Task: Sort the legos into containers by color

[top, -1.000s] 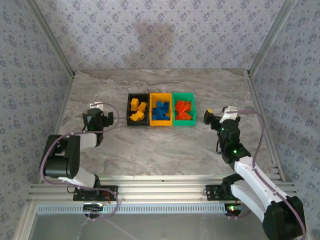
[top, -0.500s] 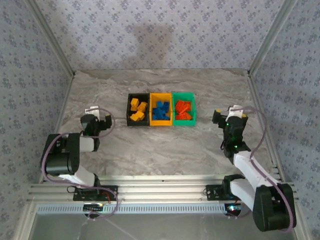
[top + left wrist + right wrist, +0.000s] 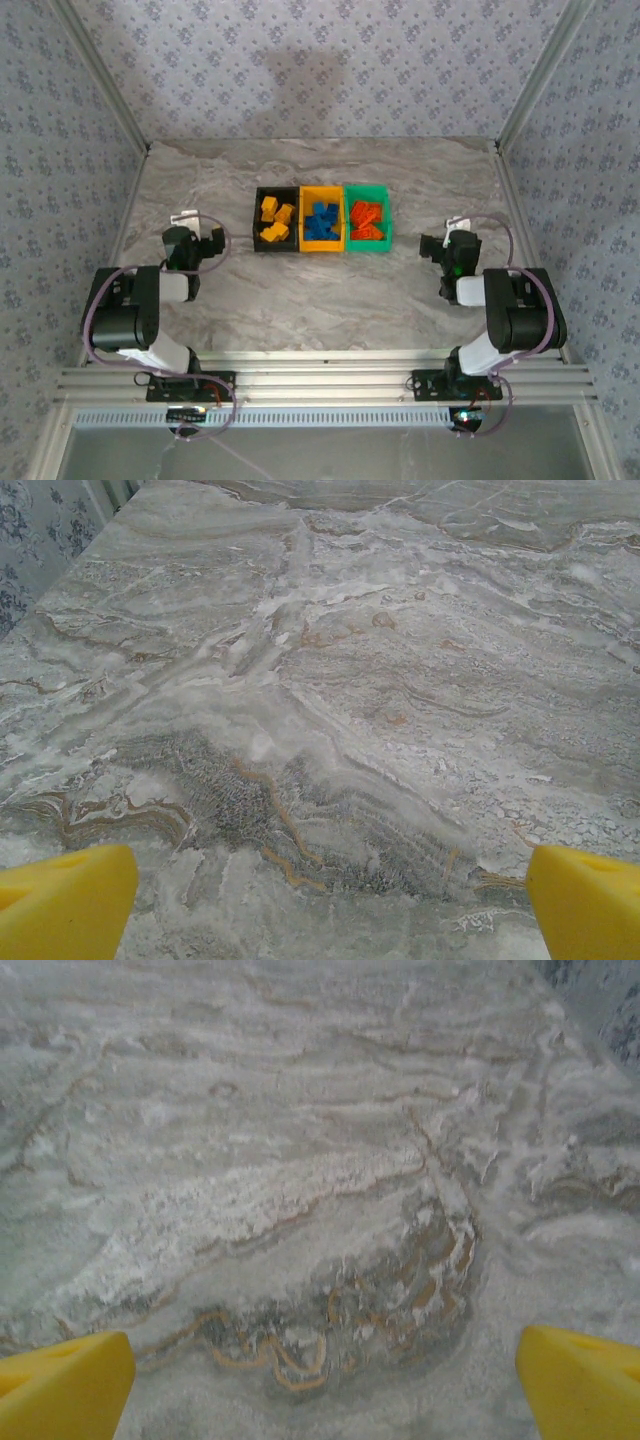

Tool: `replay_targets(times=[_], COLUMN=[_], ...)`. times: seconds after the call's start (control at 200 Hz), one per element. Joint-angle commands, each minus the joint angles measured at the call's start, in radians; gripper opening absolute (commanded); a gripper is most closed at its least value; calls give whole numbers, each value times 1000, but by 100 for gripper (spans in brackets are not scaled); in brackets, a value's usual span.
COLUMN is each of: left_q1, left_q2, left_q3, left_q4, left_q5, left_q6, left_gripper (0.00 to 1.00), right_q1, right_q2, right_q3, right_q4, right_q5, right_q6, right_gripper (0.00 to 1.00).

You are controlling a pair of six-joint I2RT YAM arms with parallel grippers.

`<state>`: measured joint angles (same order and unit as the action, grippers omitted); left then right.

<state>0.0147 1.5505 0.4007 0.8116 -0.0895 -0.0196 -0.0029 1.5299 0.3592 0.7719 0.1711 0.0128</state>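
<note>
legos [image 3: 321,222] in bins [image 3: 322,189], 3 o'clock off left gripper [image 3: 205,240], 9 o'clock off right gripper [image 3: 435,245], arms folded low, both jaws wide open, empty

3 open-topped bins in 1 row, upright, walls touching. Black bin [image 3: 258,226], left: yellow-orange legos [image 3: 275,220]. Yellow-orange bin [image 3: 322,247], middle: blue legos [image 3: 321,222]. Green bin [image 3: 367,190], right: red-orange legos [image 3: 366,221]. Each pile is jumbled.
</note>
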Motion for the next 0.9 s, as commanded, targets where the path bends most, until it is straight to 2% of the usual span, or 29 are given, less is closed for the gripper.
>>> replay_targets(times=[0.0, 0.05, 0.105, 0.16, 0.2, 0.28, 0.325, 0.49, 0.59, 0.894], left_q1=[-3, -4, -3, -3, -3, -3, -3, -4, -3, -4], left_q2=[-13, -12, -13, -12, -13, -13, -13, -12, -12, -13], left_q3=[10, 10, 10, 10, 10, 10, 10, 10, 10, 11], left_q4=[11, 12, 11, 11, 11, 11, 11, 11, 11, 9], left_q5=[19, 19, 20, 19, 20, 19, 19, 19, 20, 19], left_q6=[-11, -10, -10, -11, -10, -10, -10, -11, -11, -8], left_gripper=[100, 100, 100, 100, 100, 100, 100, 100, 100, 100], right_q1=[-5, 4, 36, 45, 37, -2, -22, -17, -6, -6], right_q2=[-4, -5, -2, 0, 1, -4, -5, -4, -5, -5], right_q3=[14, 8, -8, -8, -5, 21, 28, 26, 17, 17], right_q4=[80, 85, 124, 134, 124, 65, 47, 50, 69, 69], right_q5=[-15, 23, 124, 134, 111, -60, -103, -89, -25, -25], right_q6=[-18, -18, -20, -25, -22, -36, -29, -30, -20, -20], right_gripper=[100, 100, 100, 100, 100, 100, 100, 100, 100, 100])
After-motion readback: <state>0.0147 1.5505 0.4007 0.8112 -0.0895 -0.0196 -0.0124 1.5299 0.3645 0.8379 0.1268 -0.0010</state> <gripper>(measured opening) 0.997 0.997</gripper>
